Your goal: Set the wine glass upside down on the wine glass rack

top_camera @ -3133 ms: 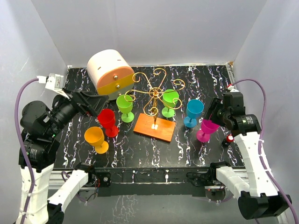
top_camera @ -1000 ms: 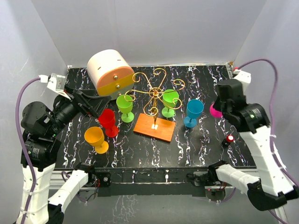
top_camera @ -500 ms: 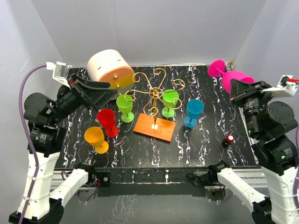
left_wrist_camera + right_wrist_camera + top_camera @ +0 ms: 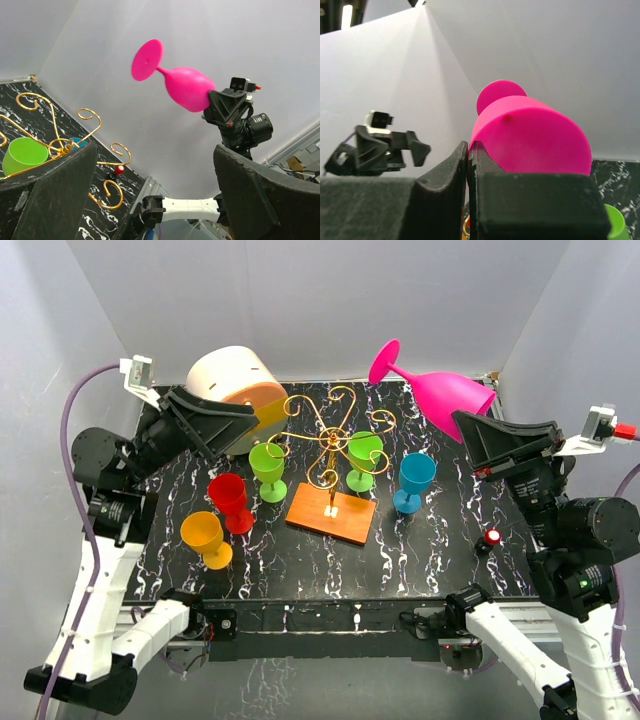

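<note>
The pink wine glass [image 4: 440,390] hangs high over the back right of the table, lying almost on its side with its foot pointing up and left. My right gripper [image 4: 478,430] is shut on its rim; the right wrist view shows the bowl [image 4: 530,135] pinched at the gripper [image 4: 468,150]. In the left wrist view the glass [image 4: 185,87] shows against the wall. The gold wire wine glass rack [image 4: 330,445] stands mid-table on its orange base [image 4: 332,512], left of and below the glass. My left gripper [image 4: 240,423] is open and raised beside the drum box; nothing is between its fingers [image 4: 155,190].
A cream-and-orange drum box [image 4: 235,390] sits at the back left. Two green glasses [image 4: 267,468] [image 4: 363,458] and a blue one [image 4: 415,480] stand by the rack, red [image 4: 230,500] and orange [image 4: 205,537] ones to its left. A small red knob [image 4: 492,537] lies at the right.
The right arm has carried the pink glass up off the table and leftward, tipping it onto its side. The left gripper has risen and swung toward the drum box, still open.
</note>
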`<state>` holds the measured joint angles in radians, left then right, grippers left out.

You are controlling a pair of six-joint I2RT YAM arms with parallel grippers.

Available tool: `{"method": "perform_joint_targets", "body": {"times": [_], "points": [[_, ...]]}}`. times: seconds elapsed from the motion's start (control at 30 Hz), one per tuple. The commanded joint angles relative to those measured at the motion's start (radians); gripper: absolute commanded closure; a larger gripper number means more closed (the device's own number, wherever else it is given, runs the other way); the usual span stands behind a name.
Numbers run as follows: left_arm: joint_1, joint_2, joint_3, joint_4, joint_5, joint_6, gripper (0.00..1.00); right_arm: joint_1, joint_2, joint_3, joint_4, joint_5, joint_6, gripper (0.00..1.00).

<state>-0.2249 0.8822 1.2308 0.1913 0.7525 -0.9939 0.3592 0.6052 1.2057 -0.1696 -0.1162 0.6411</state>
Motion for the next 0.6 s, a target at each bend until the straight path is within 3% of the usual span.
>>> {"method": "perform_joint_targets", "body": {"times": [0.0,0.2,0.37,0.57], "points": [[-0.001,0.026,-0.022,0.139,-0.016,-0.113,0.01,0.003,0.008,-0.015,0.166,-0.085,0.043,1.0],[-0.042,0.084,-0.05,0.331,-0.098,-0.237,0.01,0.003,0.057,-0.076,0.307,-0.108,0.118,1.0],[-0.173,0.14,-0.047,0.32,-0.203,-0.19,0.02,0.003,0.085,-0.109,0.375,-0.108,0.165,1.0],[-0.324,0.227,0.002,0.335,-0.231,-0.107,0.03,0.002,0.083,-0.144,0.468,-0.169,0.194,1.0]]}}
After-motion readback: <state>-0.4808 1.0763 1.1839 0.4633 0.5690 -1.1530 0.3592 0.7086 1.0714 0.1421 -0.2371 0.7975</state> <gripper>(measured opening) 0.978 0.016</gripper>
